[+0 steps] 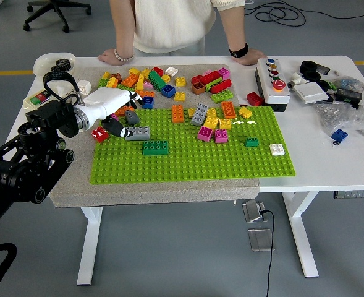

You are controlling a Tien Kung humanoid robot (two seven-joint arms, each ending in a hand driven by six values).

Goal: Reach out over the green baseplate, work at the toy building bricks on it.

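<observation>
While the studded green baseplate (pixel 194 158) fills the middle of the frame, the left hand (pixel 110 111) in its smooth white shell hangs over its upper left corner, dark fingers (pixel 121 128) curled down beside a grey brick (pixel 138 132); whether they grip anything I can't tell. Blocky plastic bricks (pixel 209 120) cluster further right on the plate. At upper left, a white bowl (pixel 46 62) holds dark parts (pixel 62 64). A person's hands rest on the table's far edge.
</observation>
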